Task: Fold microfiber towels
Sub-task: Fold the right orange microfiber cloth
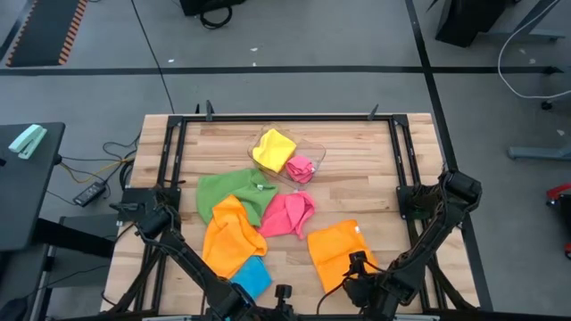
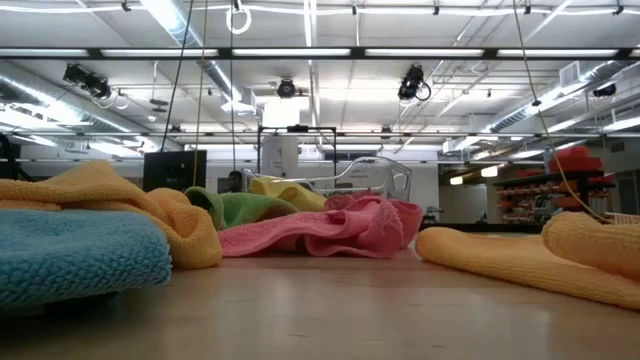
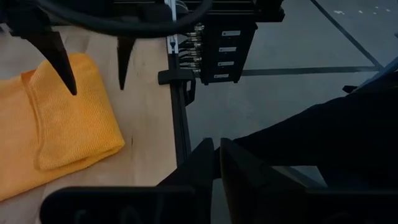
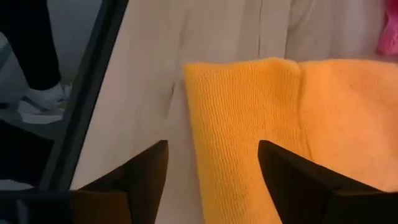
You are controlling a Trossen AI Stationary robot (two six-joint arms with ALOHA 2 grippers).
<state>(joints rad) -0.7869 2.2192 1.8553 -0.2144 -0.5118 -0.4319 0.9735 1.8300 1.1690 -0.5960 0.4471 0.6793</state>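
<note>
Towel of orange microfiber (image 1: 337, 254), soft, light and limp, lies partly folded on the wooden table (image 1: 375, 169) near its front right edge. The right gripper (image 4: 211, 177) hovers over the towel's doubled edge, fingers spread wide and empty. The left gripper (image 3: 217, 155), pinched shut on nothing, waits at the front; best hold is probably a corner or the folded edge.

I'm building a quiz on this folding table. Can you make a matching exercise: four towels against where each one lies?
Towels:
1. yellow towel
2. blue towel
3. green towel
4. folded orange towel

Places:
A. at the table's near edge, beside the crumpled orange towel
B. by the open right hand
C. in the clear tray
D. spread between the tray and the crumpled orange towel

Pairs: 1-C, 2-A, 3-D, 4-B
</note>
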